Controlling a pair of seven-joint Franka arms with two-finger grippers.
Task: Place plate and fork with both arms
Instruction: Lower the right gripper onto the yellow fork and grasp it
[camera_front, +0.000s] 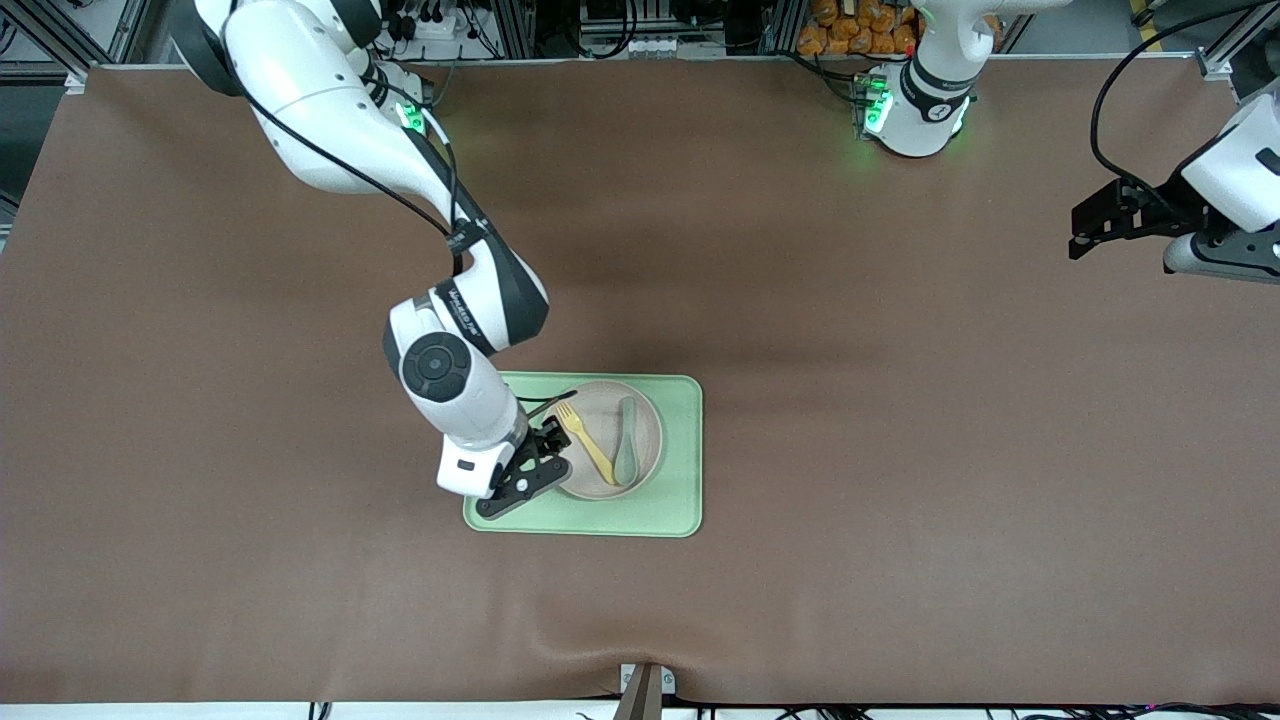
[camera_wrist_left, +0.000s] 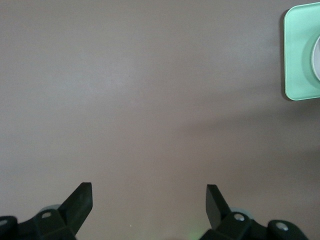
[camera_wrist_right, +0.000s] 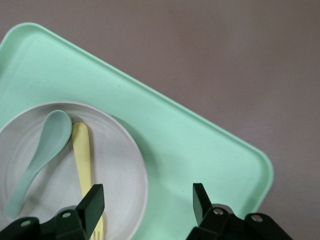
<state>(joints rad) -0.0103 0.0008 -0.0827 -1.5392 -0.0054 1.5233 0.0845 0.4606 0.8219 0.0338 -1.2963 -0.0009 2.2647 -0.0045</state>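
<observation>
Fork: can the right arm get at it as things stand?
Probably yes. The right gripper is open over the plate rim, right beside the fork. The fork lies uncovered in the plate; the spoon next to it leaves little room.

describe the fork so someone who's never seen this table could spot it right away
Find the green tray on the brown table, with the right gripper over its edge. On it sits a round beige plate holding two utensils side by side. The fork is the slim yellow one with tines; the spoon beside it is grey-green.
</observation>
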